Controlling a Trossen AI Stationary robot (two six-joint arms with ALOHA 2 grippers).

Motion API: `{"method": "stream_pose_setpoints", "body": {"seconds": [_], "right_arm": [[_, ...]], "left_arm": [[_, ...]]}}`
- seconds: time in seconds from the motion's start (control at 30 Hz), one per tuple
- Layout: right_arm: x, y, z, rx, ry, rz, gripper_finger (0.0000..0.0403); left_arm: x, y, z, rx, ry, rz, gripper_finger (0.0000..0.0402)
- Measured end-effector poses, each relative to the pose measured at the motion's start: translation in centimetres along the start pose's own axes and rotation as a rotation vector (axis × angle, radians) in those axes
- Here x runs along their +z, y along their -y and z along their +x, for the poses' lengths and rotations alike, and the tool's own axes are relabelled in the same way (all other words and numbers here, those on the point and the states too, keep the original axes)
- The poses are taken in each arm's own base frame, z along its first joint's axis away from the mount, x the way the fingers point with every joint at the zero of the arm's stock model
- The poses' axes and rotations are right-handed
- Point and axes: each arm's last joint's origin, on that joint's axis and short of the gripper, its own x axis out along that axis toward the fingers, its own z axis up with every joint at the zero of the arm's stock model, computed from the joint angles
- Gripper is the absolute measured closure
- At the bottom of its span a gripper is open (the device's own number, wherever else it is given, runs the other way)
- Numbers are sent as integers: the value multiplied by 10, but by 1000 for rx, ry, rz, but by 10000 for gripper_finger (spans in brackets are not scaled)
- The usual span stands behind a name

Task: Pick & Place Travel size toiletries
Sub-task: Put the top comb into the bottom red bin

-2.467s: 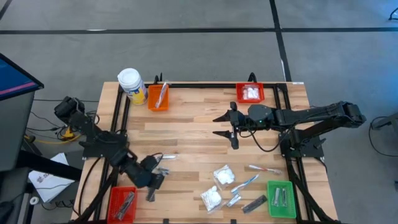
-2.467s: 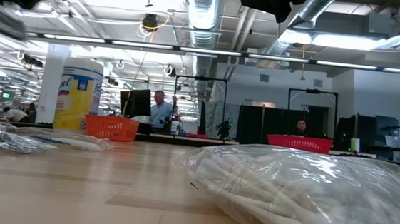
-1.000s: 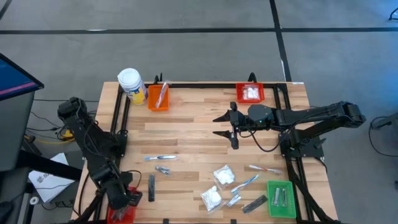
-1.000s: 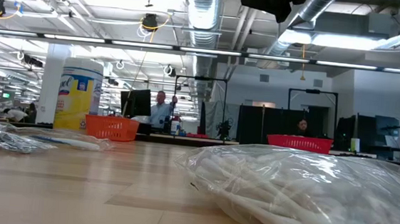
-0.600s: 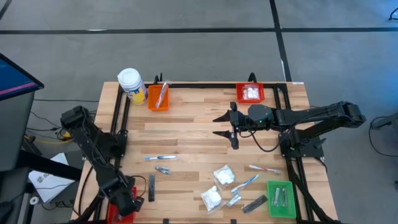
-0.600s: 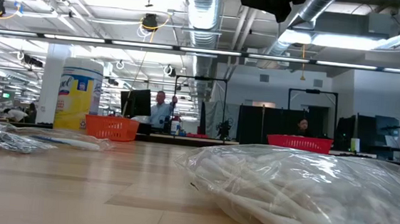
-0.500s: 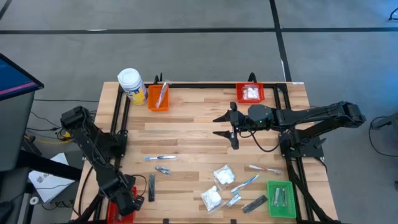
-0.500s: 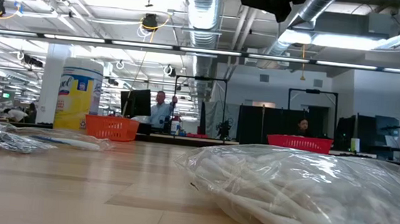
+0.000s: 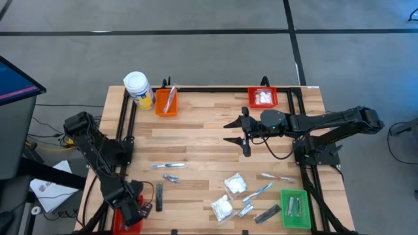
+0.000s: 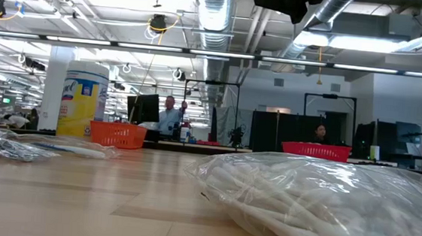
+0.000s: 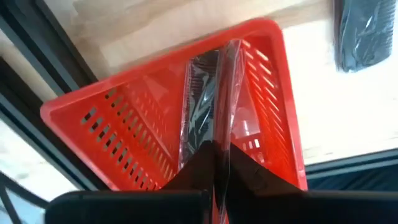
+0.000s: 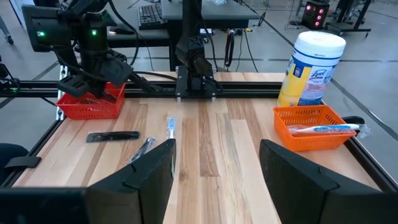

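- Red bin (image 9: 128,215) at the near-left corner of the wooden desk (image 9: 209,134); left tool (image 9: 138,210) is over it, fingers closed tight on a dark grey flat bar (image 11: 205,118) in clear wrap, which hangs down inside the bin in the left wrist view.
- Second dark grey bar (image 9: 159,196) lies on the desk just beside that bin, also seen in the right wrist view (image 12: 112,135).
- Right tool (image 9: 236,136) hovers over mid-desk, fingers spread wide, holding nothing.
- Toothbrush (image 9: 168,166) and small silvery sachet (image 9: 172,177) lie left of centre, close together.
- Two white puffy packets (image 9: 235,183) (image 9: 221,207) near the front, right of centre; one fills the foreground of the low view (image 10: 317,205).
- More toothbrushes (image 9: 276,177) (image 9: 258,191), a sachet (image 9: 245,210) and another dark bar (image 9: 266,213) lie beside the packets.
- Green bin (image 9: 295,209) at near-right corner with silvery items inside.
- Orange bin (image 9: 166,102) at the far left holds a toothbrush; the far red bin (image 9: 262,98) holds white packets.
- Yellow jar with white cap (image 9: 137,89) stands just beside the orange bin.
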Motion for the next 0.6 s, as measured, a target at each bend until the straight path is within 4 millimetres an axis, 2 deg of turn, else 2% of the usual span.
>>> {"method": "stream_pose_setpoints", "body": {"seconds": [0.23,0.6], "right_arm": [[0,0,0,0,0,0,178],[0,0,0,0,0,0,178]], "left_arm": [[0,-1,1,-8,32,6,392],[0,-1,1,-6,31,1,345]]}}
